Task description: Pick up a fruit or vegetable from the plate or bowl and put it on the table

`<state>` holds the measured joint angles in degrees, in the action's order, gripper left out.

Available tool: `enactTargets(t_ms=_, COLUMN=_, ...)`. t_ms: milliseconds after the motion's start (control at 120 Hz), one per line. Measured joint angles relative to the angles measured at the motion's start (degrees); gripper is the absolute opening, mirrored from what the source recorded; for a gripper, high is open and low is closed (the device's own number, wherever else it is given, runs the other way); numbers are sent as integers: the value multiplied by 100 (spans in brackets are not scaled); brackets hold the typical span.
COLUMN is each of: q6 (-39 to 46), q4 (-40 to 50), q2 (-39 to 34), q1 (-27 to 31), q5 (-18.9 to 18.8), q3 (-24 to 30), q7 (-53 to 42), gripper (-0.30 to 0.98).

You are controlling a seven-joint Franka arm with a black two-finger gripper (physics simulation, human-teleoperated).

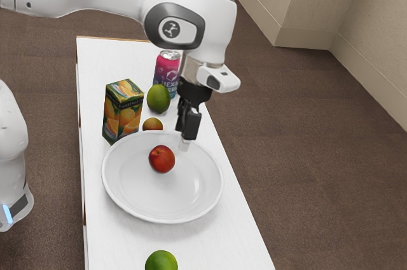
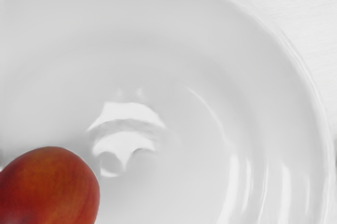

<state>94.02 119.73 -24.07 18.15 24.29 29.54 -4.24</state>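
Holding the gripper above the plate, over its inner slope toward the exterior view's upper right, with the fingers standing apart and nothing gripped between them. Reaching in above the worktop from the exterior view's upper left, with the hand pointing down. Seeing the red fruit lying in the plate, a little off its middle toward the far rim, near the gripper but apart from it. Looking down into the plate in the wrist view, too, and finding the red fruit there, resting on the smooth white surface well inside the curving rim.

Seeing the small orange-green fruit sitting on the worktop just beyond the plate's far rim, partly hidden by it. Seeing the juice carton standing upright near the worktop's long edge on the exterior view's left. Finding the large green fruit lying beyond the small one, and the pink-and-blue can standing upright behind it, toward the opposite long edge. Seeing the lime lying apart from the plate, toward the exterior view's lower edge.
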Motion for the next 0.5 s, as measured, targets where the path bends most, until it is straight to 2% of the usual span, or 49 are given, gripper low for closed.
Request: enactTargets(t_ms=500, q6=151, q4=41, q2=185, q1=507, q5=-331, q3=0, q7=-71, gripper=69)
